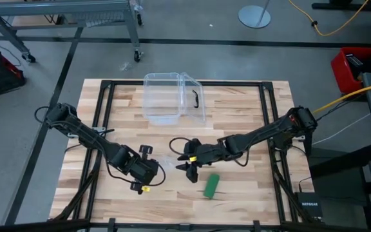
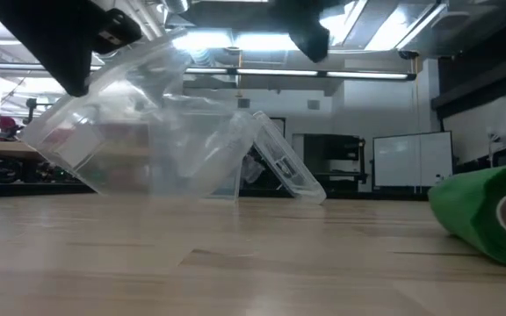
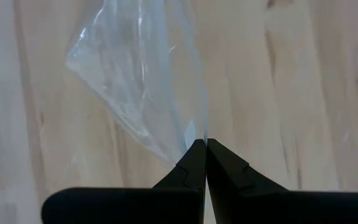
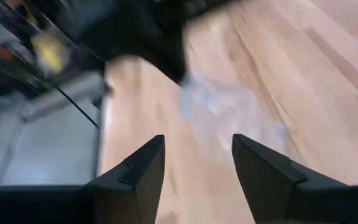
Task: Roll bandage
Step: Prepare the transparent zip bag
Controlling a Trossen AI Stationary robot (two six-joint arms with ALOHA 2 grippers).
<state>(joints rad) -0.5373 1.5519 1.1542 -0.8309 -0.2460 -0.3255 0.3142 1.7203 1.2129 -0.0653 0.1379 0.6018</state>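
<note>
We found the left gripper point(image 3: 201, 149) pinched tight on the corner of a crinkly clear plastic wrapper point(image 3: 138, 81), its two dark fingers meeting with only the thin film between them; the rest of the wrapper fanned out over the wooden table point(image 3: 303, 74), and its far edge ran out of the left wrist view. From above, this gripper point(image 1: 152, 169) sat at the near middle of the table point(image 1: 250, 193), and the wrapper point(image 1: 166, 160) there was only a faint pale patch between the two grippers, hard to make out. The right gripper point(image 4: 194, 165) held nothing, its fingers spread well apart above the wood, with the wrapper point(image 4: 229, 115) blurred beyond them and the other arm a dark smear farther off. In the high view the right gripper point(image 1: 190, 169) stood near the left one. The bandage point(image 1: 211, 185), rolled into a stubby green cylinder, lay on the table just beside the right gripper, on its near right, touched by neither gripper. In the low view the bandage point(image 2: 490, 215) was cut off at the edge, showing a pale core. Behind, a clear plastic box point(image 1: 166, 96) with a black handle point(image 1: 195, 98) rested open at the far middle of the table.
</note>
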